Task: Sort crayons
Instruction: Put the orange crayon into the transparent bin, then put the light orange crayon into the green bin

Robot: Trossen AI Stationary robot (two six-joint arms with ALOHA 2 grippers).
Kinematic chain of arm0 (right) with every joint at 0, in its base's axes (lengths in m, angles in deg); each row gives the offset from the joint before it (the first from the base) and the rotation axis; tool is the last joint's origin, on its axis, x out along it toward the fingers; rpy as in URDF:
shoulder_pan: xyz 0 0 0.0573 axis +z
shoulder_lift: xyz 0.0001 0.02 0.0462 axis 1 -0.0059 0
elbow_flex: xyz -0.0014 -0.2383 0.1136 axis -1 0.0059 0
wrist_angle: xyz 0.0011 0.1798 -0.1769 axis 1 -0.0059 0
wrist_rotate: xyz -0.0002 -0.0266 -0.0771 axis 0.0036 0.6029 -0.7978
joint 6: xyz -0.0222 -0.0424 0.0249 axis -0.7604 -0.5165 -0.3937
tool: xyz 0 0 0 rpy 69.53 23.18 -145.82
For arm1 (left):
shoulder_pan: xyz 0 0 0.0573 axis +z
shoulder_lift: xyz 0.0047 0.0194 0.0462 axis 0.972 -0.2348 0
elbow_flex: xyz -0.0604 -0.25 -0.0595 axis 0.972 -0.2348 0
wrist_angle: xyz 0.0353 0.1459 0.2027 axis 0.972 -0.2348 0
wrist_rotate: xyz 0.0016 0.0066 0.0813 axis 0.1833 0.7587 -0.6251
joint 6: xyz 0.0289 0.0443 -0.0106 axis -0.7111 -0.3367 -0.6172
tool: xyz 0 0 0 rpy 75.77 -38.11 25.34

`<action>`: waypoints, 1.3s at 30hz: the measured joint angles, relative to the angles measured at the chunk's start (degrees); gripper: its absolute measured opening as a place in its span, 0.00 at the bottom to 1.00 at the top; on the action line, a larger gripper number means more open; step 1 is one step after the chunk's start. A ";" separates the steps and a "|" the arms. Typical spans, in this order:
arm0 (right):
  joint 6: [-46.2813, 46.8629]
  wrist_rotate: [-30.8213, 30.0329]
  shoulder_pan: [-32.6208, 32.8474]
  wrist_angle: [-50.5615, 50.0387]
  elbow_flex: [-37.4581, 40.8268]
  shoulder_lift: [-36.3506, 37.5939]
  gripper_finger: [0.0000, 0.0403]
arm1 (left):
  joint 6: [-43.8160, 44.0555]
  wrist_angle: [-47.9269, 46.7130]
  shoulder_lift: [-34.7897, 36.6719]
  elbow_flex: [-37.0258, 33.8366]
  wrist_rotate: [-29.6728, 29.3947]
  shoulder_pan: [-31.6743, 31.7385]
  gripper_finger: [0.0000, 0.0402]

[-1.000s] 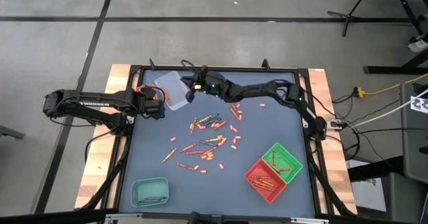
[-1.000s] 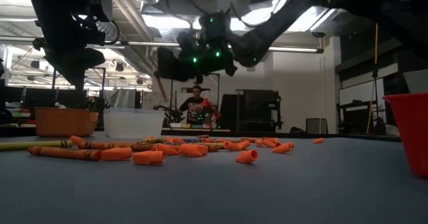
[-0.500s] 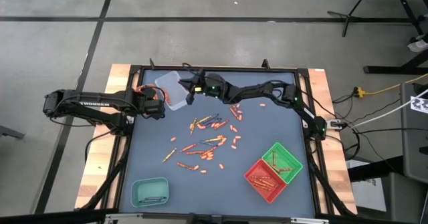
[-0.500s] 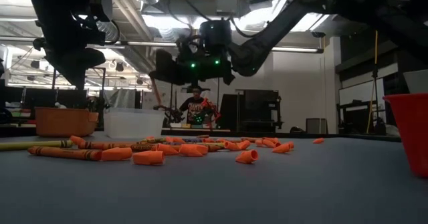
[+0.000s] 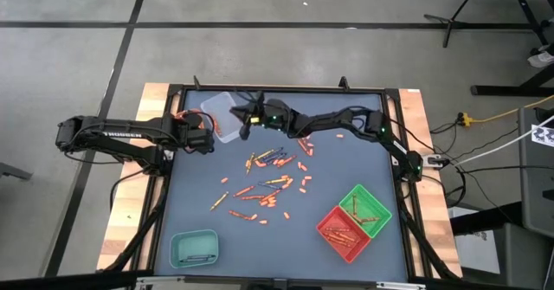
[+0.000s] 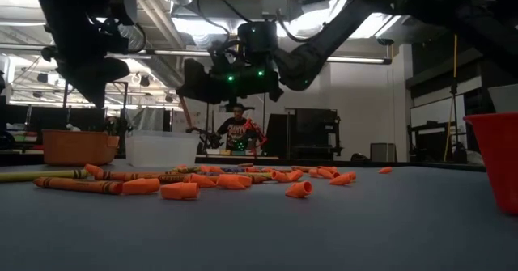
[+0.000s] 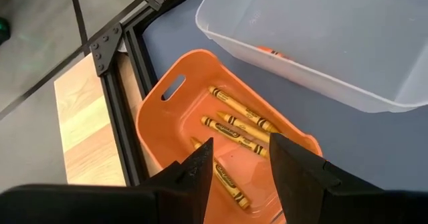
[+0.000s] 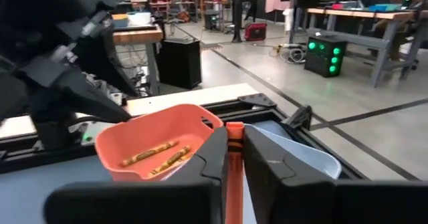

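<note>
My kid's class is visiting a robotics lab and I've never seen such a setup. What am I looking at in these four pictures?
Two dark robot arms work at a table. One picture looks straight down, one looks level across the tabletop, and two come from cameras on the arms' wrists. Loose crayons, mostly orange, lie scattered mid-table, with small plastic trays around them: clear tray, orange tray, teal tray, green tray, red tray. The right end effector holds an orange crayon above the clear tray. The left end effector waits open over the orange tray, which holds yellow crayons.
</note>
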 joint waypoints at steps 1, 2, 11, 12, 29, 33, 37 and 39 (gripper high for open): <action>0.00 -0.05 -0.03 -0.12 0.02 0.00 0.13 | 0.00 0.26 0.00 0.00 0.00 0.00 0.32; 0.01 -0.06 -0.04 -0.19 0.02 0.00 0.15 | 0.00 0.46 0.00 0.00 0.00 0.00 0.32; 0.01 -0.07 -0.07 -3.09 0.00 0.02 0.30 | 0.00 0.72 0.00 0.00 0.00 0.00 0.32; 0.00 -0.08 -0.07 -3.84 0.00 0.02 0.30 | 0.00 0.72 0.00 0.00 0.00 -0.01 0.32; -0.04 1.59 -0.05 -13.54 0.02 3.81 0.30 | 0.00 0.83 0.00 0.00 0.00 -0.02 0.32; -0.17 1.86 -0.06 -21.13 0.02 7.44 0.30 | 0.00 1.37 0.00 0.00 0.02 -0.02 0.32; -0.19 -0.80 -0.18 -28.57 0.00 11.43 0.30 | 0.00 2.14 -0.01 0.00 0.02 0.00 0.32; -0.19 -3.14 -0.40 -31.49 0.00 12.93 0.30 | -0.01 2.18 -0.01 0.00 0.02 -0.02 0.32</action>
